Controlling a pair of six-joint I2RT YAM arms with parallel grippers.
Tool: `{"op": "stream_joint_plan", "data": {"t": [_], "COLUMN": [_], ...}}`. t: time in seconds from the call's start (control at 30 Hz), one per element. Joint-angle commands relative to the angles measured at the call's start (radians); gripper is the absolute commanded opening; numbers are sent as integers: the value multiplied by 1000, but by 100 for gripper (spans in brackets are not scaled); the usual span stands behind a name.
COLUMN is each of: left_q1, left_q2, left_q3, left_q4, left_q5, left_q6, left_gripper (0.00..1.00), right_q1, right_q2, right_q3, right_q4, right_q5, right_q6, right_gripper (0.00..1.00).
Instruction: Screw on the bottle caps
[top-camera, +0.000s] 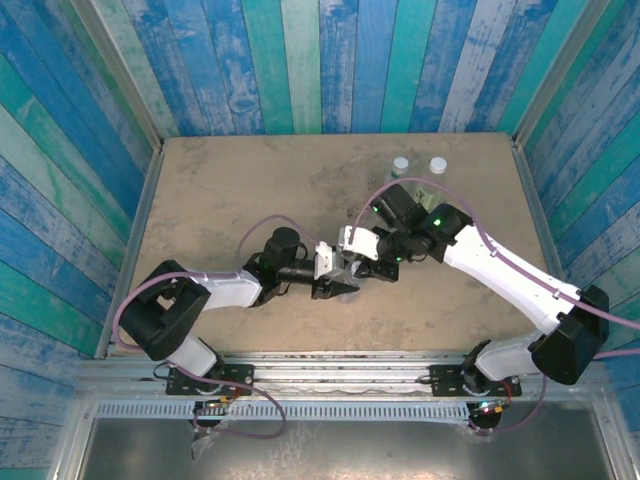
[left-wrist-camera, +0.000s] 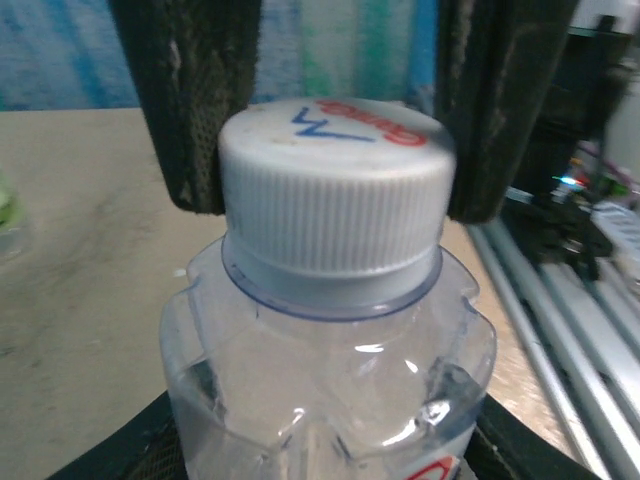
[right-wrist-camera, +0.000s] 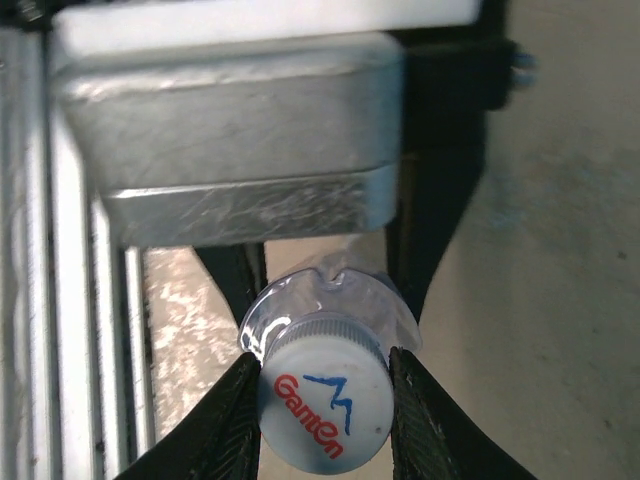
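Observation:
A clear plastic bottle (left-wrist-camera: 320, 370) stands between the two arms at mid-table, and my left gripper (top-camera: 335, 272) is half open around its body. Only the dark edges of that gripper's fingers show at the bottom corners of the left wrist view. On the bottle's neck sits a white ribbed bottle cap (left-wrist-camera: 335, 190) printed with a red and blue logo. My right gripper (right-wrist-camera: 325, 400) is shut on this cap (right-wrist-camera: 322, 410), a black pad (left-wrist-camera: 200, 110) pressed on each side of it. The bottle's shoulder (right-wrist-camera: 330, 290) shows just beyond the cap.
Two more clear bottles with white caps on, one (top-camera: 400, 168) beside the other (top-camera: 437, 166), stand at the back right of the tan table (top-camera: 230, 200). A metal rail (left-wrist-camera: 560, 330) runs along the near edge. Blue-green plank walls enclose the table.

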Motion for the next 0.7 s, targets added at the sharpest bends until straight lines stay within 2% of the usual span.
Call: {"op": "stream_joint_plan", "data": {"t": [0.0,0.07,0.2,0.23,0.4,0.47,0.57,0.67], "left_q1": [8,6,4,4,-2,-1,-3,-3], "left_q2": [33,62,85,87,69,55,26,0], "left_q3": [28,26,-4,-7,-15,-15,-58,-104], "left_q4": [173,230,343,346,301,260,294,357], "left_q5": [-215,-248,-344,-351,-303,-251,-202,-209], "left_q6": [-175,-214,-283,-287,-249,-203,-158,-164], "left_gripper": [52,51,51,52,53,57,68,83], "right_q1": [2,2,12,24,56,54,36,-19], "right_q2": [-15,-7,-7,-17,-78,-97,-132,-177], "right_q3": [7,9,-10,-30,-92,-101,-113,-132], "right_q4": [78,105,112,122,173,174,173,185], "right_q5": [175,243,300,303,306,325,330,260], "right_q6": [303,457,757,791,781,771,719,662], "right_gripper": [23,21,18,19,20,20,19,19]}}
